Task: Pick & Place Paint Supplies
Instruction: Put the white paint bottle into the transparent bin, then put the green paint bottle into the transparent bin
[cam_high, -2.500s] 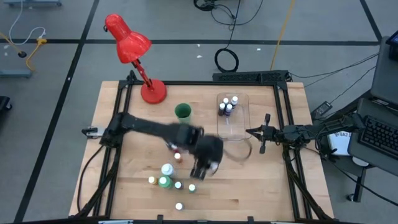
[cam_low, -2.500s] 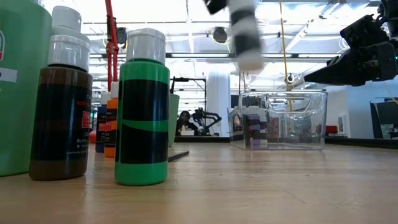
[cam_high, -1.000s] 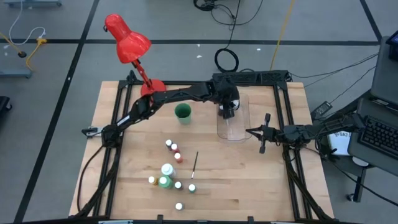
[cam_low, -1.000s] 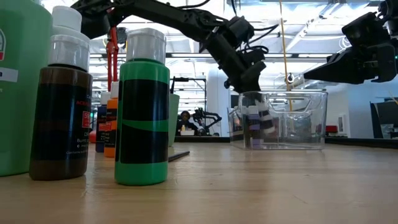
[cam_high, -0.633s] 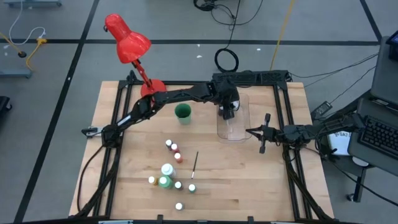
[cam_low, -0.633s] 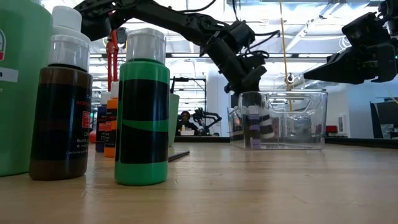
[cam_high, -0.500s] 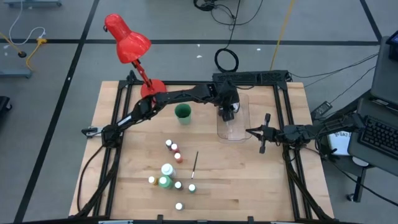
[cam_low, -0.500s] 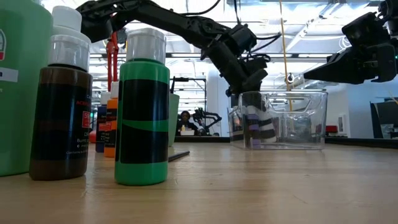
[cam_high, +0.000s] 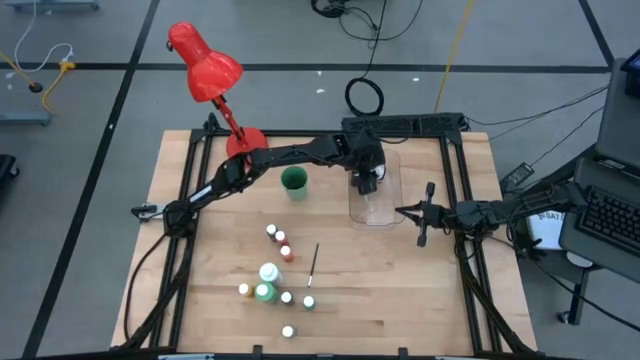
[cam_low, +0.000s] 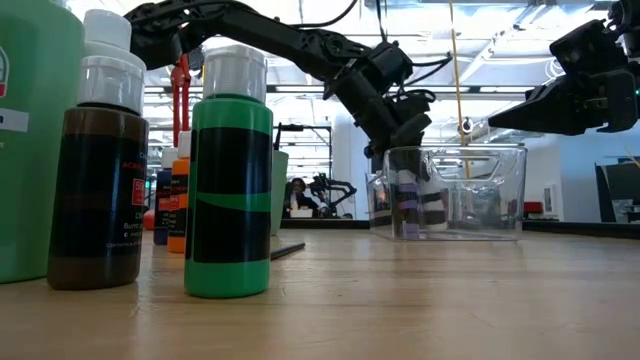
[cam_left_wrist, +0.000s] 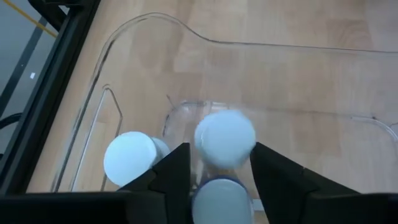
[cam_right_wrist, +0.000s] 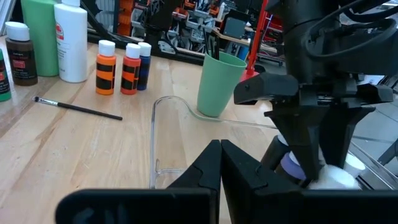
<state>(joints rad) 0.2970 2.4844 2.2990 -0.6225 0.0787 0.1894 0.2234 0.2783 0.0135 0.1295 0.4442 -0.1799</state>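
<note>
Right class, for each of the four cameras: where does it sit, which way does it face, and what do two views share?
High: overhead, straight down; both arms, left gripper over the clear tray.
Low: table height, level past the green-labelled bottle; both arms.
Left wrist: down into the tray; own fingers flanking a white cap.
Right wrist: across the table; own shut fingers, green cup.
Shared: the tray.

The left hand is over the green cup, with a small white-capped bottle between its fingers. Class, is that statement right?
Not quite. The left hand is over the clear plastic tray, not the green cup, which stands beside the tray; the high view shows this. The small white-capped bottle between its fingers shows in the left wrist view.
</note>
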